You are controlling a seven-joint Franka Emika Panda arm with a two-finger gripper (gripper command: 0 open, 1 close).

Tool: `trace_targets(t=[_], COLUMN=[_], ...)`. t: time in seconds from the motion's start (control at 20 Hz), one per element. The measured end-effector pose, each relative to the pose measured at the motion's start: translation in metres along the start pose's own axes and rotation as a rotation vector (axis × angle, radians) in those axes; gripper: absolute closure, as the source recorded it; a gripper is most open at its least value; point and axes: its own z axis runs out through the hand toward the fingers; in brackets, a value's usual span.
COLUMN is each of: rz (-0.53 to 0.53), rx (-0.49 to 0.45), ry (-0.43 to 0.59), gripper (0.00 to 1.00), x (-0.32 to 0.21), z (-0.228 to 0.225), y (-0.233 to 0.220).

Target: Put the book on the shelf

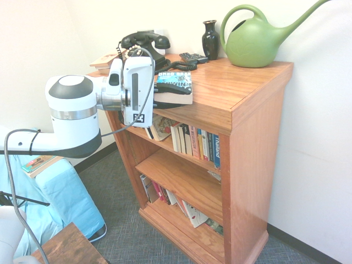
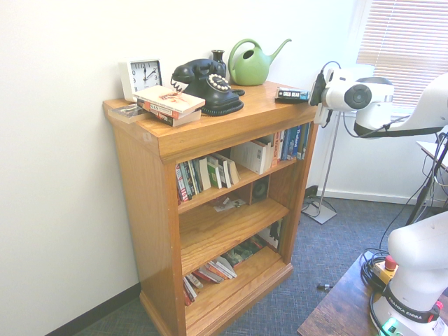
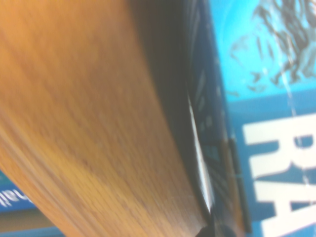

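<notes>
The book (image 1: pixel 177 83) is a thick blue-teal paperback with cream page edges. It lies flat, at the front left part of the bookcase's top surface (image 1: pixel 231 88). My gripper (image 1: pixel 177 95) is shut on the book, one black finger over the cover and one under it. From the other side the book (image 2: pixel 291 94) shows as a small dark block at the top's right end, with the gripper (image 2: pixel 302 95) on it. The wrist view shows the blue cover with white letters (image 3: pixel 276 148) beside the wood. The shelf (image 1: pixel 187 158) lies below, with a row of upright paperbacks.
On the top stand a black telephone (image 1: pixel 144 43), a dark vase (image 1: pixel 210 39), a green watering can (image 1: pixel 256 41), a white clock (image 2: pixel 142 75) and small pale books (image 2: pixel 169 103). The middle board (image 1: pixel 181 184) has a small pale thing on it. A light blue cloth (image 1: pixel 60 192) lies at lower left.
</notes>
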Motion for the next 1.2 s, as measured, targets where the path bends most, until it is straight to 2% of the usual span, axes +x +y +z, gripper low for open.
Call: trace_targets(t=[0.3, 0.55, 0.9, 1.2], rz=[0.179, 0.322, 0.447, 0.542], rx=[-0.019, 0.035, 0.155, 0.265], ry=[-0.113, -0.251, -0.438, -0.583], gripper=[1.0, 1.0, 1.0, 1.0], x=[0.012, 0.012, -0.039, -0.085], z=[-0.042, -0.114, -0.195, -0.208], y=[0.043, 0.07, 0.036, -0.013])
